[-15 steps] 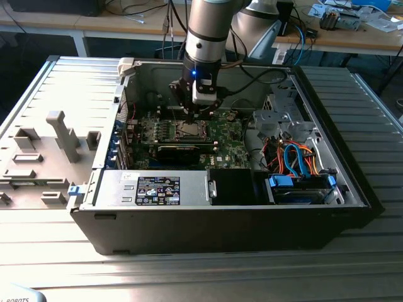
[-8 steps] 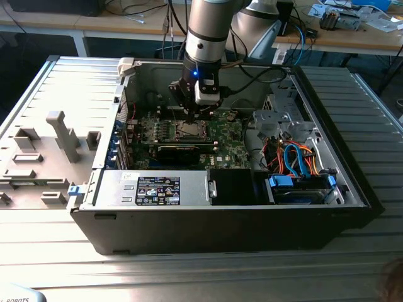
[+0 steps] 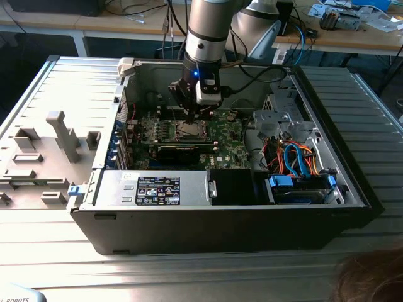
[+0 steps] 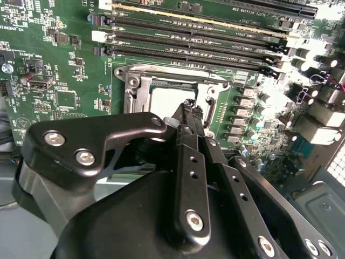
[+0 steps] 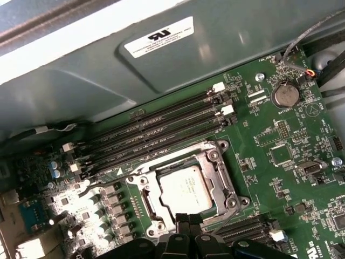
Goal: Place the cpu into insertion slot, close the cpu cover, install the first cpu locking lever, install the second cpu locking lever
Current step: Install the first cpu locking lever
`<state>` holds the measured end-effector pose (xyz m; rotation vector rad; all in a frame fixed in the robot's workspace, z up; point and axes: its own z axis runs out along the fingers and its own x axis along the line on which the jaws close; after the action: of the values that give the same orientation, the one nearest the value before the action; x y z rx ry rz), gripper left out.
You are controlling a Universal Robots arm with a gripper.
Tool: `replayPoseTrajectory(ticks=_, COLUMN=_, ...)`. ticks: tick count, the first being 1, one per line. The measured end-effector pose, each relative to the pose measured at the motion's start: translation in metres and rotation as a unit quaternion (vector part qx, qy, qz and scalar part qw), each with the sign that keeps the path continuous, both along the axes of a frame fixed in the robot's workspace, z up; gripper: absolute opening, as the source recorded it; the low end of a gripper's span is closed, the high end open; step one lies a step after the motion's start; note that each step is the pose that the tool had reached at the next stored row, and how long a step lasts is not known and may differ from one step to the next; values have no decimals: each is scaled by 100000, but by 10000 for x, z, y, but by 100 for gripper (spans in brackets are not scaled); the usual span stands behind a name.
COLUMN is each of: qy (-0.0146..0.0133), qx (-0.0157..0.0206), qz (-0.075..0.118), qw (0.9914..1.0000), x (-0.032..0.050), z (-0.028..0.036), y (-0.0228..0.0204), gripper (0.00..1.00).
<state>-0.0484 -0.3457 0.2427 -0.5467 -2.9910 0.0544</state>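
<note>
Silvery cpu (image 5: 185, 189) lay beneath the lowered cpu cover (image 5: 222, 178); gripper (image 5: 183, 218) fingers (image 4: 190, 156) stood pressed together at its edge.

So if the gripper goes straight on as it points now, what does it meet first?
Most likely the cpu cover, at its edge beside the cpu; the gripper hangs above there, but depth is unclear.

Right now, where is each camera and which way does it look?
Exterior view: off the arm, outside the open computer case, looking down inside; shows the arm and hand.
First wrist view: on the arm, looking down on the cpu; hand shows.
Second wrist view: on the arm, looking along the hand to the cpu.
Both wrist views share cpu, hand.
</note>
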Motion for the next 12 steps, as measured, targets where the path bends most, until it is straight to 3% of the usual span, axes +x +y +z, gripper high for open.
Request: replayPoseTrajectory(ticks=12, qy=-2, qx=1, qz=1833, qw=99983, x=0, z=0, y=0, gripper=11)
